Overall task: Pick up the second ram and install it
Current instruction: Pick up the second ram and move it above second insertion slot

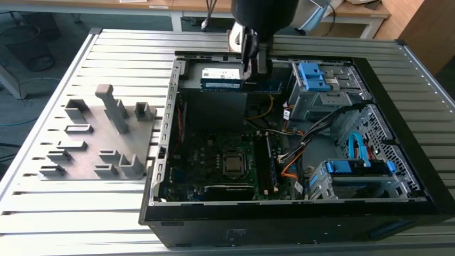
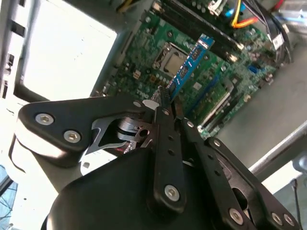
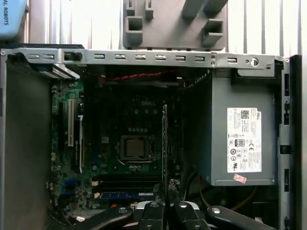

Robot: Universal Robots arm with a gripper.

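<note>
While poised above the open case, pinched the second ram by its middle in the closed gripper; risked jamming if tilted off its slot.

An open computer case is seen on a slatted table; a grey holder block is set just beside it.

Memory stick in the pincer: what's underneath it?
The green motherboard, with its square processor and long slots. The pincer covers the middle of the stick and the board behind it.
</note>
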